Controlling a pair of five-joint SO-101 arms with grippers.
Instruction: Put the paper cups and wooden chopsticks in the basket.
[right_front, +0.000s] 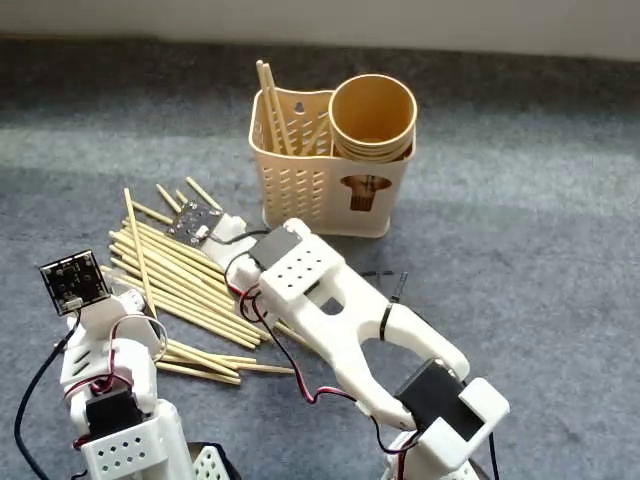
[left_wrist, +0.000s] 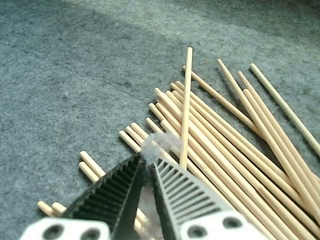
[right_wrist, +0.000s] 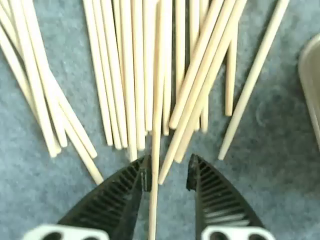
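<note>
Underneath, grey carpet (right_front: 520, 250); left gripper (left_wrist: 149, 160), jaws together; right gripper (right_wrist: 170, 172), jaws apart over chopsticks (right_wrist: 136, 75).

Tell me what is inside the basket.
The basket holds stacked paper cups and a few standing wooden chopsticks. Its wall hides their lower parts, so neither can be counted.

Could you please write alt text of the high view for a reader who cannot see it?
A cream basket on grey carpet holds stacked paper cups and a few chopsticks. Many loose chopsticks lie nearby, partly under the right arm.
</note>
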